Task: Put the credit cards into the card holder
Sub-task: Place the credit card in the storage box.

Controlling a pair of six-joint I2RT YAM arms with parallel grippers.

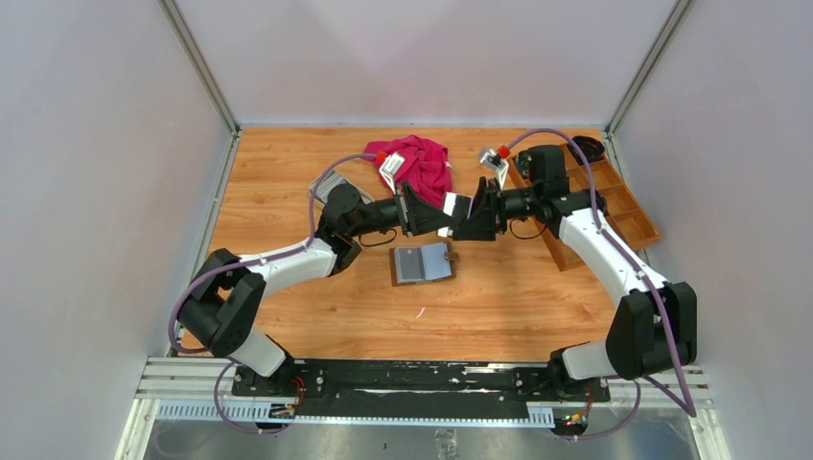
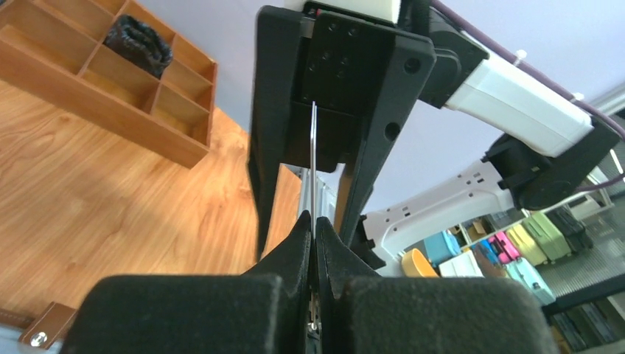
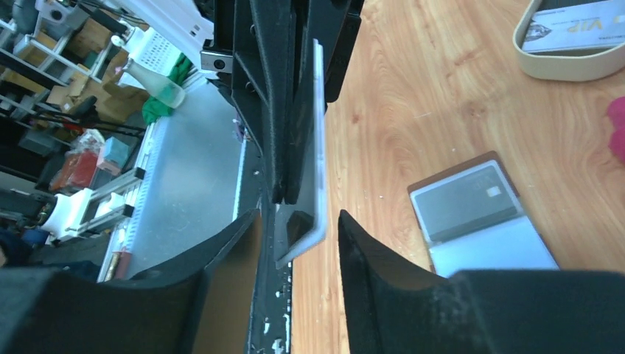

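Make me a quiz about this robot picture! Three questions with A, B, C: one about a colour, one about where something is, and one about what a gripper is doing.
1. What colour is the cloth at the back of the table? A blue; B yellow; C dark pink.
2. Where is the card holder? A flat on the table; B on the cloth; C up in the air.
3. The left gripper is: A wide open; B shut on a card; C shut on the cloth.

Answers: 1 C, the crumpled cloth is dark pink. 2 A, it lies open on the wood. 3 B, it pinches the thin card's edge.
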